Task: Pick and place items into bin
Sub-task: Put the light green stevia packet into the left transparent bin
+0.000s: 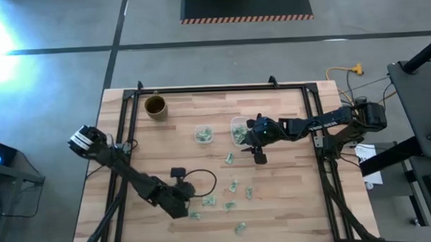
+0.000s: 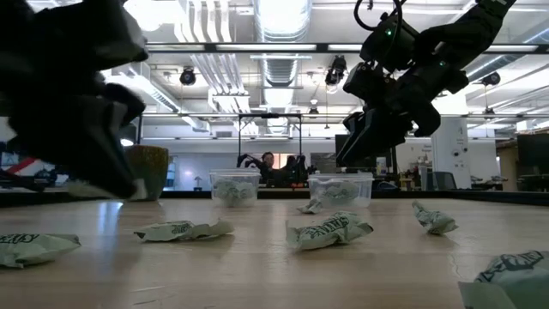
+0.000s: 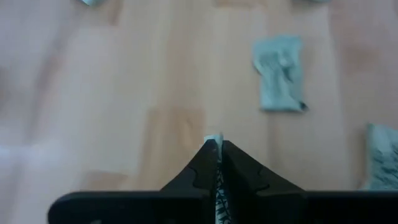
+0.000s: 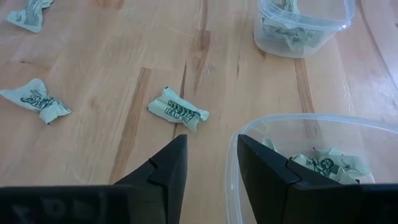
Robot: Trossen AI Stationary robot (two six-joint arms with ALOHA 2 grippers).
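Several green-and-white wrappers [image 1: 234, 185] lie crumpled on the wooden table, mostly near its front middle. Two clear tubs [image 1: 204, 134] [image 1: 239, 129] stand mid-table, each with wrappers inside. My left gripper [image 1: 184, 206] is near the front edge, slanting down and shut on one wrapper [image 3: 218, 190]. My right gripper [image 1: 258, 150] hangs open beside the right tub [image 4: 298, 121], slanting down. One of its fingers is over the tub's rim, and nothing is between them. Another wrapper [image 4: 178, 110] lies on the table just ahead of it. My left gripper pinches a wrapper between its two fingers. A strip of it shows in the slit between them, and a small corner [image 3: 213, 137] pokes out past the tips. The fingers slant down toward the table. Whether the wrapper is clear of the wood, I cannot tell.
A brown round cup [image 1: 155, 106] stands at the far left of the table. Black frame rails [image 1: 133, 117] run along the left, right and far edges. More loose wrappers [image 3: 280, 71] [image 2: 328, 230] lie around the left gripper, with bare wood between them.
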